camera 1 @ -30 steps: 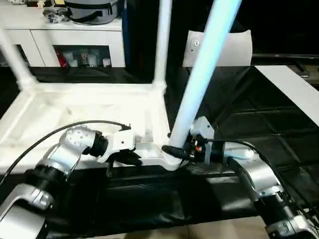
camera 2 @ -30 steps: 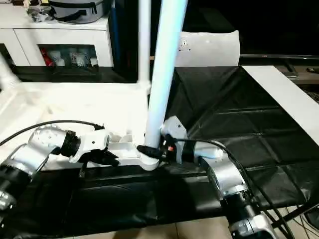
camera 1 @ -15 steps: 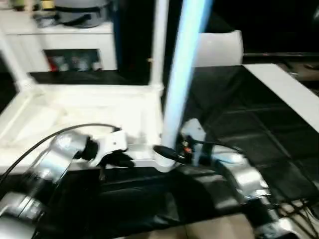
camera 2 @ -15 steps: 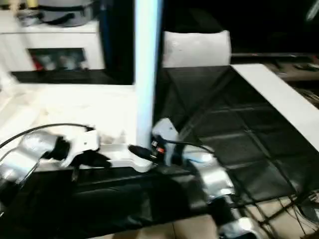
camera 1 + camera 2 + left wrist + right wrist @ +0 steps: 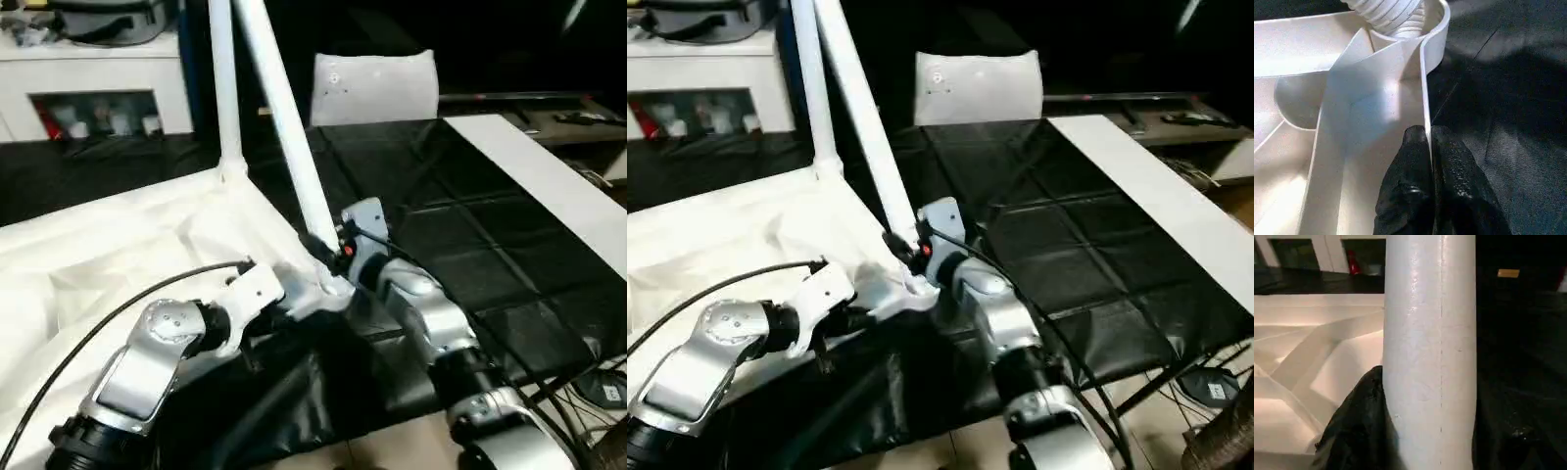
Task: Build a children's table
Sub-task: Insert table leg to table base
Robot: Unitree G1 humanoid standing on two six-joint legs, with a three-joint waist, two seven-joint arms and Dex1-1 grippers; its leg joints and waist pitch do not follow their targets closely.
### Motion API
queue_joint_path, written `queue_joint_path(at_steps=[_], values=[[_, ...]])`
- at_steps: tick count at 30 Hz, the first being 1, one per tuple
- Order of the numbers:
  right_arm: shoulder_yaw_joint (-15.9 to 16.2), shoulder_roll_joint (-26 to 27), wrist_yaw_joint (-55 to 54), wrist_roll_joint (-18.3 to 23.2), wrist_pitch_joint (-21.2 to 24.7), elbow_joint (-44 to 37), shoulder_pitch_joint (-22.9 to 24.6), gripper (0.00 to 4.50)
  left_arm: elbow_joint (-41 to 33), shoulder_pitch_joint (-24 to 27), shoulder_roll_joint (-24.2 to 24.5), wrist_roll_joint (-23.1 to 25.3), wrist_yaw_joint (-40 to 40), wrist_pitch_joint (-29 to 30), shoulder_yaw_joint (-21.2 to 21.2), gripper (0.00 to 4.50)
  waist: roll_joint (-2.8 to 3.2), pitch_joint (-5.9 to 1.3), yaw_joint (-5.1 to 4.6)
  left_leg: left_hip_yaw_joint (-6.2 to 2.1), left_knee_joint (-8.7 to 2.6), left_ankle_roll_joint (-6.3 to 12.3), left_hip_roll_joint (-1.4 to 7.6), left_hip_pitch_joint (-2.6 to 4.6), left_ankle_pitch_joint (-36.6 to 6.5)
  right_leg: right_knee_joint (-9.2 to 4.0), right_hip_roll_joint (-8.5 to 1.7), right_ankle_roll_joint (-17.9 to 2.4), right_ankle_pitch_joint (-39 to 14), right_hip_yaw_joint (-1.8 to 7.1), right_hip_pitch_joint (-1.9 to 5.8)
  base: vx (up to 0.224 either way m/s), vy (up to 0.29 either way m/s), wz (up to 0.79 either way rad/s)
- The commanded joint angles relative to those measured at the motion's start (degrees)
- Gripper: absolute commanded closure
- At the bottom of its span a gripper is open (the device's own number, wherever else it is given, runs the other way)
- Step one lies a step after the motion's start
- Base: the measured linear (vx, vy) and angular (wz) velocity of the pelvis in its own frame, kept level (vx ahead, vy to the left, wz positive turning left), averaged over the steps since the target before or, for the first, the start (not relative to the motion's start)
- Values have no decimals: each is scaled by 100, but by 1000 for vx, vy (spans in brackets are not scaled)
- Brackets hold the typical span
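White leg [image 5: 284, 117] has swung from right-leaning to left-leaning — right gripper [image 5: 328, 250] clasping it, left gripper [image 5: 1427, 147] pinching the tabletop [image 5: 108, 245] rim — seating likely underway.

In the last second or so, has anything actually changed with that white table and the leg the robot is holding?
The table top has turned on the work surface, and the leg in its near corner socket now leans toward the robot's left instead of its right. The right gripper stays around the leg's base; the left gripper stays pinched on the top's rim.

Table top [image 5: 147, 245] on work surface [image 5: 470, 255]
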Motion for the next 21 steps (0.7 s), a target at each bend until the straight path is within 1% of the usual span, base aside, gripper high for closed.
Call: queue_joint_path(at_steps=[1,2,5,6,7,8,9,10,11,12,13,14,15,16,17,18,19,20,21], values=[[104,114,-43,-119,111,381,87,260,-139,-154,-79,123,135,136,-180,450,118,-161,45,18,-451,89,48,-47,-2464,-481,-342,-444,-3007,320,176,0,0,0],[85,124,39,-74,72,268,168,260,-48,-204,-29,220,195,120,-152,450,135,-153,34,15,-445,83,32,-52,-2513,-495,-337,-402,-3098,311,178,0,0,0],[-7,129,84,52,-10,84,263,260,96,-224,135,272,170,-92,-164,450,132,-159,48,3,-445,84,33,-60,-2519,-500,-342,-357,-3164,308,187,0,0,0],[-66,118,110,135,-15,-27,298,260,170,-218,264,286,65,-363,-217,450,150,-165,50,3,-447,85,35,-62,-2517,-503,-345,-361,-3121,315,189,0,0,0],[-137,97,169,238,-41,-168,337,260,277,-208,375,290,-14,-654,-231,450,145,-163,62,-6,-449,102,31,-68,-2510,-504,-343,-360,-3107,309,189,0,0,0],[-296,37,259,413,-91,-436,398,260,518,-202,510,143,-229,-1378,-194,450,137,-165,59,-5,-454,114,32,-71,-2521,-491,-332,-358,-3093,318,186,0,0,0],[-296,37,259,413,-91,-436,398,260,518,-202,510,143,-229,-1378,-194,450,129,-176,71,7,-444,150,18,-67,-2479,-510,-340,-334,-3111,326,185,0,0,0],[-342,18,288,462,-103,-517,416,260,586,-196,533,71,-308,-1585,-168,450,123,-192,85,8,-451,147,33,-77,-2376,-478,-343,-375,-2985,342,196,0,0,0],[-402,-11,343,551,-71,-646,437,260,720,-221,586,93,-288,-1688,-137,450,139,-195,126,20,-455,161,44,-99,-2160,-434,-341,-467,-2755,370,204,0,0,0],[-491,-71,459,710,-7,-919,501,260,972,-277,730,125,-343,-2043,-103,450,153,-185,166,42,-449,211,24,-102,-2002,-442,-313,-483,-2634,388,198,0,0,0],[-535,-100,515,787,24,-1048,529,260,1101,-311,803,147,-365,-2214,-88,450,162,-201,185,60,-442,217,34,-79,-1928,-420,-319,-513,-2536,408,185,0,0,0],[-576,-160,625,906,116,-1277,592,260,1240,-354,801,73,-332,-2331,64,450,174,-225,199,62,-447,218,44,-119,-1696,-347,-312,-579,-2266,434,216,0,0,0],[-576,-160,625,906,116,-1277,592,260,1240,-354,801,73,-332,-2331,64,450,167,-228,214,67,-450,233,39,-148,-1533,-332,-297,-588,-2113,441,243,0,0,0],[-589,-261,819,1058,292,-1604,705,260,1276,-373,699,-252,-434,-2260,378,450,159,-247,251,89,-438,238,57,-144,-1259,-279,-293,-667,-1759,468,232,0,0,0],[-573,-328,945,1138,415,-1801,785,260,1213,-367,629,-505,-551,-2145,575,450,190,-234,271,112,-435,226,61,-144,-1141,-240,-278,-753,-1547,487,228,0,0,0],[-541,-397,1038,1175,498,-1963,858,260,1108,-349,596,-763,-746,-2065,727,406,201,-270,294,123,-421,211,78,-132,-945,-175,-285,-880,-1209,505,244,0,0,0],[-509,-472,1116,1222,600,-2137,936,260,1022,-343,572,-1075,-904,-1990,881,395,188,-273,292,132,-414,224,74,-137,-835,-161,-276,-943,-1020,511,251,0,0,0],[-487,-532,1163,1263,690,-2283,1002,260,950,-348,553,-1328,-1004,-1923,1024,392,169,-292,301,145,-386,266,52,-166,-582,-113,-278,-1052,-673,525,279,0,0,0],[-469,-574,1164,1265,737,-2385,1052,260,858,-348,536,-1557,-1113,-1811,1146,392,168,-324,311,154,-352,321,49,-165,-311,-51,-276,-1209,-267,544,276,0,0,0]])
